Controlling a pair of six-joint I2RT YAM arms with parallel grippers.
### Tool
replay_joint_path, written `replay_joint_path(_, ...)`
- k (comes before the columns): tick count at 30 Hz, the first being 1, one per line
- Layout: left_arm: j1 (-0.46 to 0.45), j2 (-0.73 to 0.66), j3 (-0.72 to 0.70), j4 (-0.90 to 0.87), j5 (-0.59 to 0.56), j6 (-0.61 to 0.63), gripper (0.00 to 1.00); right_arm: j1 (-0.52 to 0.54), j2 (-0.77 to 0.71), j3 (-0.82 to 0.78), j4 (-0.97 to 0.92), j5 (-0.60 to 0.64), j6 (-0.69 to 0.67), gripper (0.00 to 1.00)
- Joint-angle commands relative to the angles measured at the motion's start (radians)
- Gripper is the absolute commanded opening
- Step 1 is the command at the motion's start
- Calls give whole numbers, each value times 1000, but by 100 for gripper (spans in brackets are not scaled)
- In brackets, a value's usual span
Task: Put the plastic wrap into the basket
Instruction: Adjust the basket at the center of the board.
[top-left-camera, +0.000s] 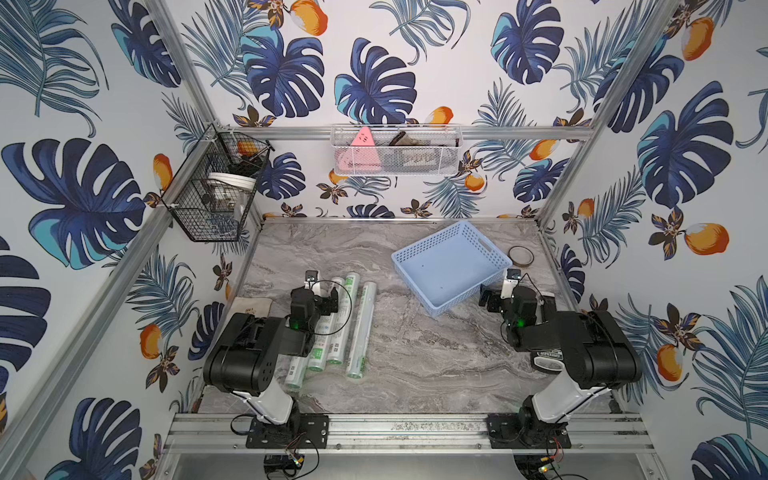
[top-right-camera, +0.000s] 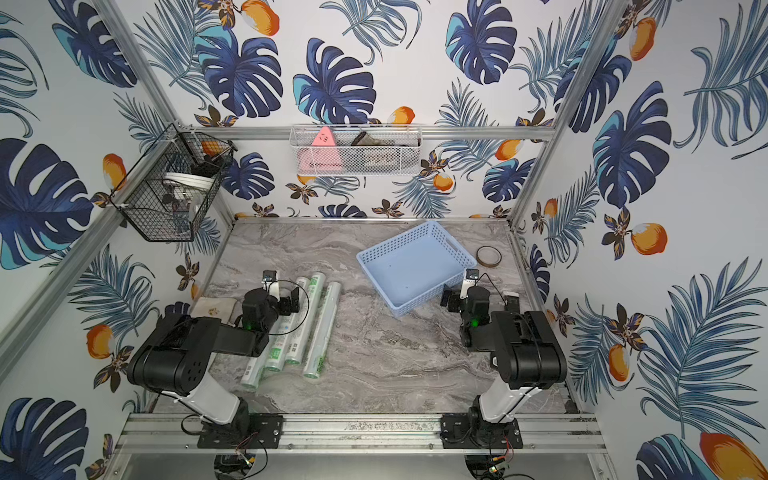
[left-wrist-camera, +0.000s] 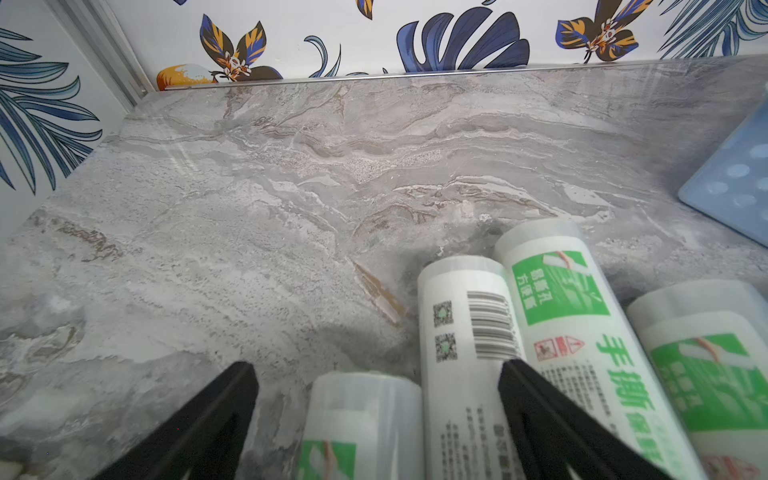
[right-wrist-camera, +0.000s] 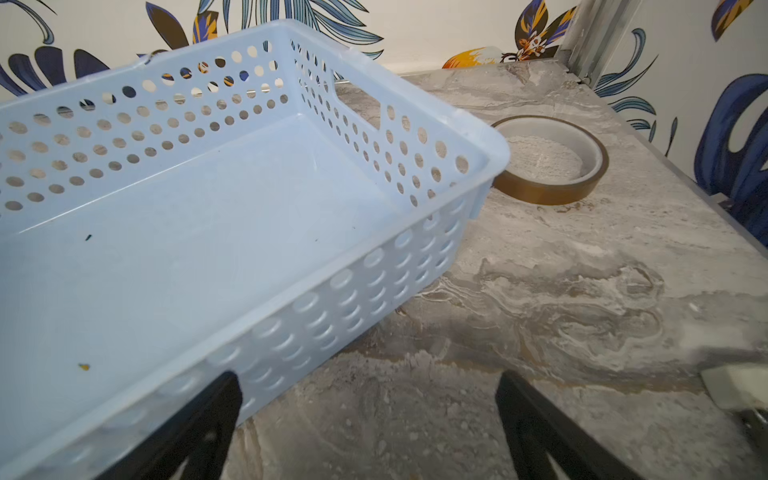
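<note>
Two plastic wrap rolls (left-wrist-camera: 465, 374) lie between the spread left fingers (left-wrist-camera: 536, 415).

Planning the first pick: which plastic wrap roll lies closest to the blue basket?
The outermost roll on the basket side of the row; the other three lie together farther away.

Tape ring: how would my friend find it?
On the grey marble table, find the light-blue basket toward the back right. Just beyond its right-hand side, near the wall, lies a thin brown tape ring, the only round hoop there, table showing through its middle.
</note>
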Motion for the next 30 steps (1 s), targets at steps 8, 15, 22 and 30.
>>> replay_joint_path(8, 4, -3, 5, 11, 1, 9, 99, -8, -4, 4, -7, -12, 5, 100)
replay_joint_path(15, 3, -27, -27, 53, -10, 6, 99, -6, -14, -51, 88, -31, -5, 100)
replay_joint_path(22, 2, -301, 22, -273, -115, -47, 99, -6, -265, -20, -211, 134, 121, 100)
replay_joint_path(30, 3, -415, 320, -805, -214, -466, 99, -17, -383, 363, -1062, -15, 471, 100)
